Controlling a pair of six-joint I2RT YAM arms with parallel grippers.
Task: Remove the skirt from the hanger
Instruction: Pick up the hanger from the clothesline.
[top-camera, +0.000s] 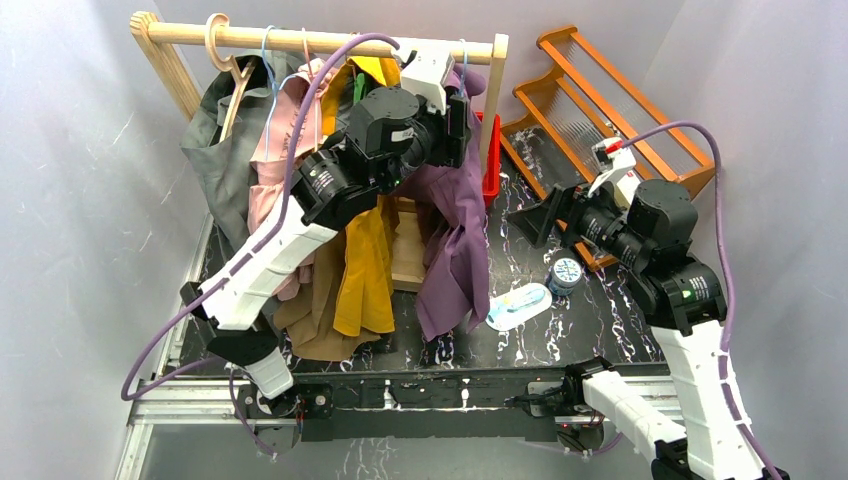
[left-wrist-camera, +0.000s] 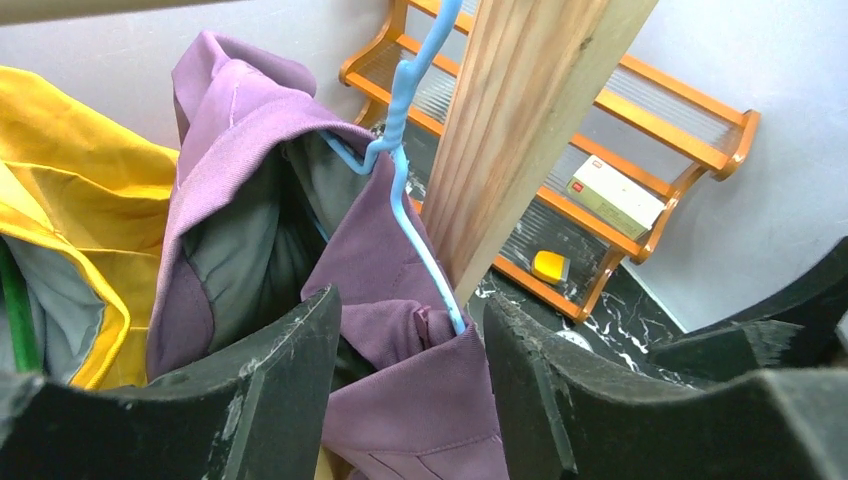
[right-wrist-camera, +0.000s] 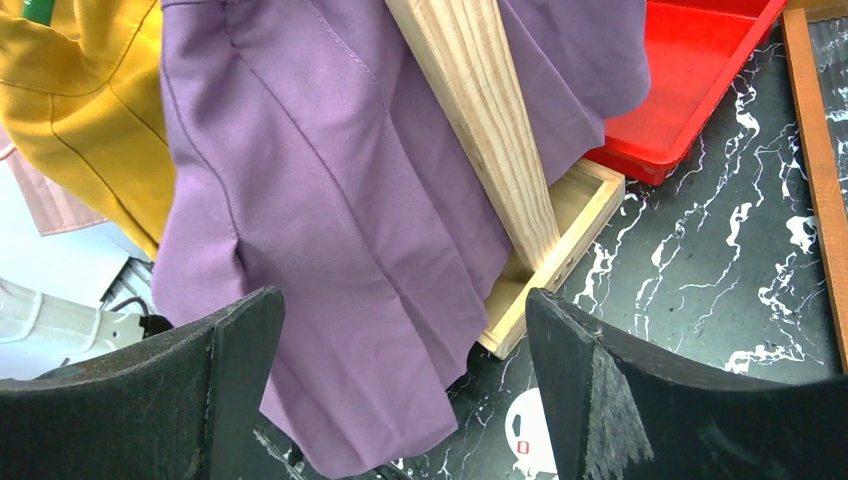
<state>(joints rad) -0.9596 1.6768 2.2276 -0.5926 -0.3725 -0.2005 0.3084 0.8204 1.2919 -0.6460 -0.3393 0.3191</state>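
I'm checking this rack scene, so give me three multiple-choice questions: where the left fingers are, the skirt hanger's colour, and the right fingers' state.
1. Left fingers are at: A shoe rack; B purple skirt; C red tray.
2. The hanger is: A blue; B white; C red.
3. Right fingers are: A shut; B gripping cloth; C open, empty.
B, purple cloth lies between them; A, blue wire at the skirt's top; C, wide apart, clear of the cloth.
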